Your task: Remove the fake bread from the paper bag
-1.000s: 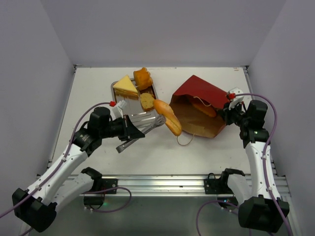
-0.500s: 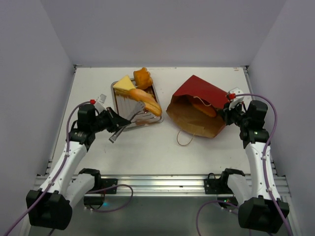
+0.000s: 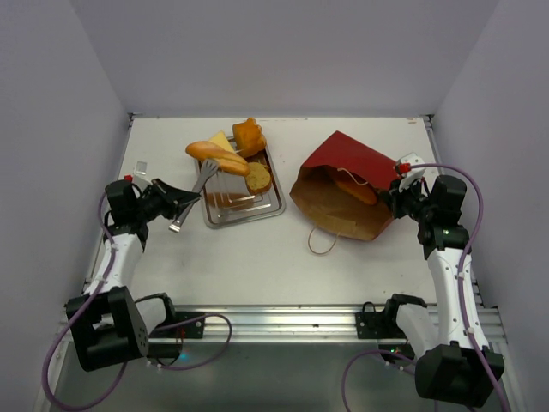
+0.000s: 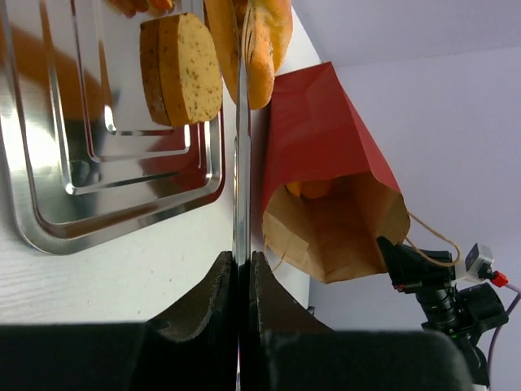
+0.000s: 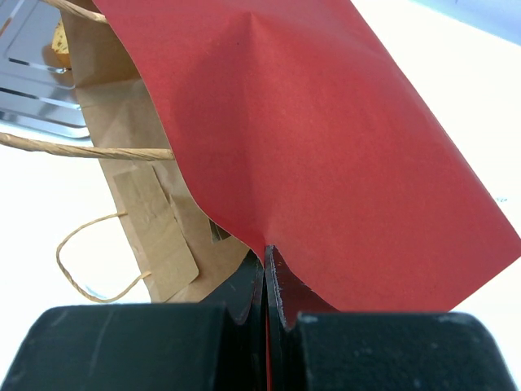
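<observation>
My left gripper (image 3: 180, 204) (image 4: 242, 262) is shut on a pair of metal tongs (image 3: 196, 190) (image 4: 242, 155). The tongs' far end grips a long baguette (image 3: 216, 156) (image 4: 265, 37), held over the back left of the silver tray (image 3: 273, 206) (image 4: 122, 191). On the tray lie a pale yellow wedge (image 3: 226, 140), an orange-brown bun (image 3: 249, 136) and a round slice (image 3: 257, 177) (image 4: 183, 69). The red paper bag (image 3: 347, 159) (image 4: 321, 130) (image 5: 326, 147) lies on its side, mouth open toward the tray, with another loaf (image 3: 356, 190) (image 4: 313, 189) inside. My right gripper (image 3: 396, 196) (image 5: 266, 254) is shut on the bag's edge.
A loop handle (image 3: 322, 243) (image 5: 89, 261) of the bag trails on the white table toward the front. A small pale part of my left wrist shows near the left wall. Walls close in the table at the back and on both sides.
My left arm has swung left and back, carrying the tongs and baguette from beside the bag's mouth to over the tray's back left. The right arm and bag have stayed still.
</observation>
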Robot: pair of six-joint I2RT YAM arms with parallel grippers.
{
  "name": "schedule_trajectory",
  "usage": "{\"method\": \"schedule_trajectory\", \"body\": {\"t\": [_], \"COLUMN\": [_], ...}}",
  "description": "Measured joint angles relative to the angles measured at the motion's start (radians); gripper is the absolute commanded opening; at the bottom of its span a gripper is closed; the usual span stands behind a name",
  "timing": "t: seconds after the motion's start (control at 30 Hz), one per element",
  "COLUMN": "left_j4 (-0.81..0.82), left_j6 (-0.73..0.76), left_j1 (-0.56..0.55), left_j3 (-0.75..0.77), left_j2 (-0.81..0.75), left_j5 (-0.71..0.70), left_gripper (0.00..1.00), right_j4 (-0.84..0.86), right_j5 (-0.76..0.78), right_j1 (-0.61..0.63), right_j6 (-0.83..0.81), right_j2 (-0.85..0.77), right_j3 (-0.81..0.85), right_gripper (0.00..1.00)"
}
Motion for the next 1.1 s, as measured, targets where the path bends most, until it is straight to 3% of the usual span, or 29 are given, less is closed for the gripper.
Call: {"method": "schedule_trajectory", "body": {"t": [0.37,0.87,1.1], "left_j4": [0.014,0.035,0.036], "left_j6": [0.060,0.108,0.134], "left_j1": [0.067,0.087,0.098], "left_j3": [-0.030,-0.023,0.008], "left_j2": [0.089,0.263,0.338], "left_j5": [0.112,0.116,0.121], "left_gripper": [0.00,0.00,0.12], "right_j4": [0.000,0.000,0.000], "right_j5": [0.000,0.000,0.000], "right_j1": [0.000,0.000,0.000], "right_j6": [0.000,0.000,0.000], "right_j2": [0.002,0.002,0.002], "right_j3": [0.000,0.000,0.000], "right_gripper": [0.00,0.00,0.00]}}
